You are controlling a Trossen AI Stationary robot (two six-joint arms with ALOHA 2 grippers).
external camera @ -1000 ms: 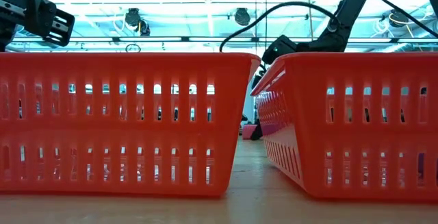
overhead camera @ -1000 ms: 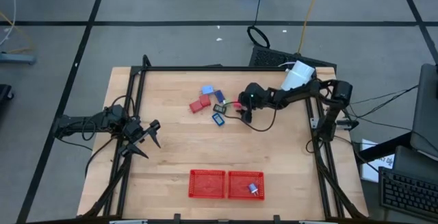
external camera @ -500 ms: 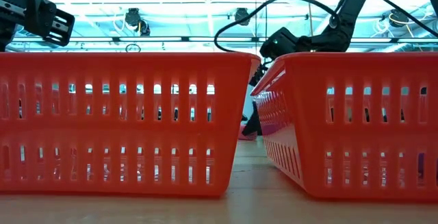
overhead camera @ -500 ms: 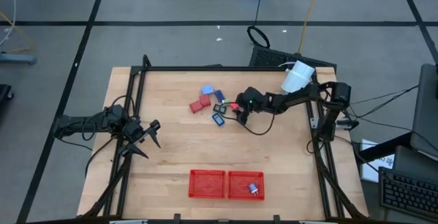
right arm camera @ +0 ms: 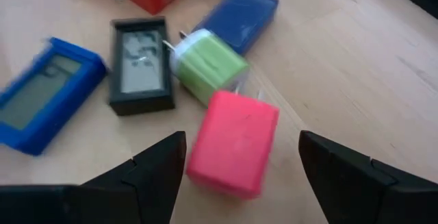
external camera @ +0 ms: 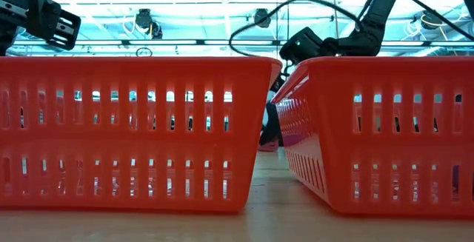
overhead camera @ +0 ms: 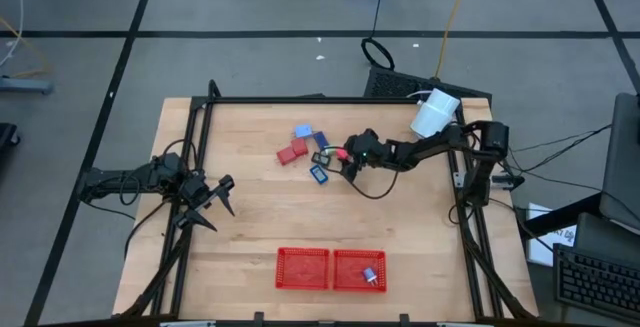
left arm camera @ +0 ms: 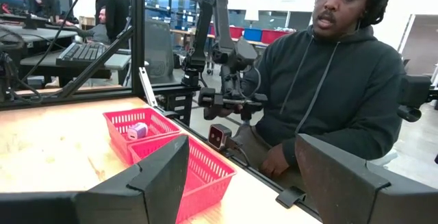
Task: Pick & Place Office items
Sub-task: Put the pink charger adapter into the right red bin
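Observation:
The office items lie in a cluster on the table's far middle [overhead camera: 310, 152]. In the right wrist view I see a red block [right arm camera: 233, 142], a green block [right arm camera: 209, 63], a dark blue block [right arm camera: 243, 11], a black display piece [right arm camera: 140, 63] and a blue display piece [right arm camera: 41, 97]. My right gripper [overhead camera: 345, 159] [right arm camera: 239, 183] is open. It slants down at the red block, with one finger on either side and short of it. My left gripper [overhead camera: 215, 202] waits open at the table's left edge.
Two red mesh trays [overhead camera: 302, 267] [overhead camera: 358, 257] stand side by side at the near edge; the right one holds a small bluish piece [overhead camera: 369, 275]. A white cylinder [overhead camera: 434, 114] stands at the far right. A person [left arm camera: 328, 94] sits beyond the near edge.
My right gripper has swung a little toward the table's left, closer to the cluster, and has rolled about its own axis. It stays open. The items lie as before.

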